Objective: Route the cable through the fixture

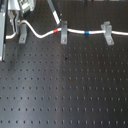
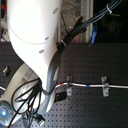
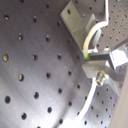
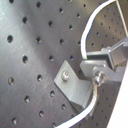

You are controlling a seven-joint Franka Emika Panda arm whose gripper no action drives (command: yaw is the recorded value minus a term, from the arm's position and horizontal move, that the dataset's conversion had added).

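I'm holding gripper [image 3: 100,59] pinching cable [image 1: 42,35] beside left-leaning fixture [image 1: 22,34]; lowering slowly, keeping cord centred over fork.

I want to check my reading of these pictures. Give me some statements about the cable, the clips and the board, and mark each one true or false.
1. The cable carries a red band and a blue band. True.
2. In the first exterior view, the blue band lies between the middle clip and the right clip. True.
3. The board is white and smooth. False: it is black with rows of holes.
4. Only one clip stands on the board. False: three stand in a row, including the left clip.
5. In the first exterior view, the red band lies to the right of the right clip. False: it lies just left of the middle clip.
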